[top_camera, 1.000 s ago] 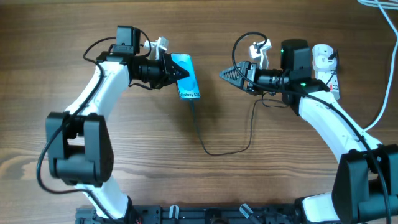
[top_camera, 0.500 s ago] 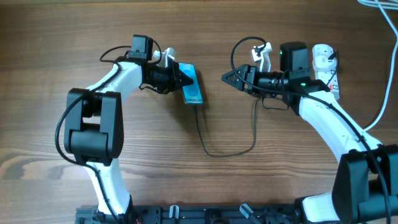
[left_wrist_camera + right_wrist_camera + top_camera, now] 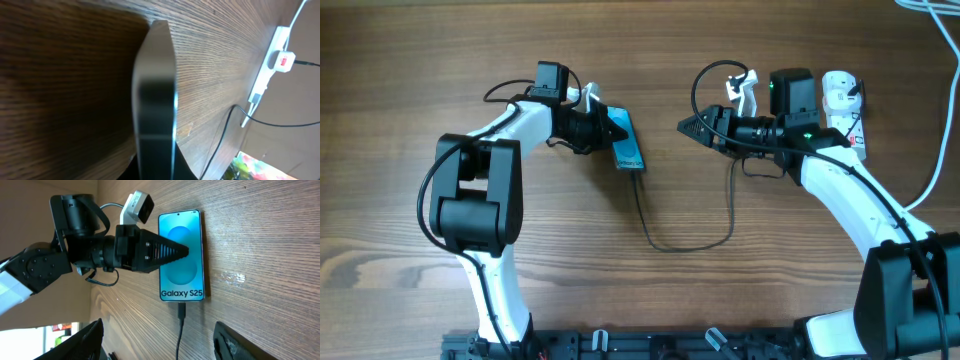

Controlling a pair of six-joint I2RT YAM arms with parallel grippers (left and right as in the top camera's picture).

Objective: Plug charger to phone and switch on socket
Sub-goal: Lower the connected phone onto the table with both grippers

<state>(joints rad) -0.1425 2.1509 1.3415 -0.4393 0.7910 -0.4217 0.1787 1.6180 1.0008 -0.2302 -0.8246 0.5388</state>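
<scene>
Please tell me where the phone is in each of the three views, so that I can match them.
Overhead: the phone lies left of centre in the upper half, blue and narrow.
Left wrist: the phone is the grey slab seen edge-on, running down the middle.
Right wrist: the phone is at upper centre, its screen reading Galaxy S25.
Shared landmark: the thin black charger cable shows in all three.
</scene>
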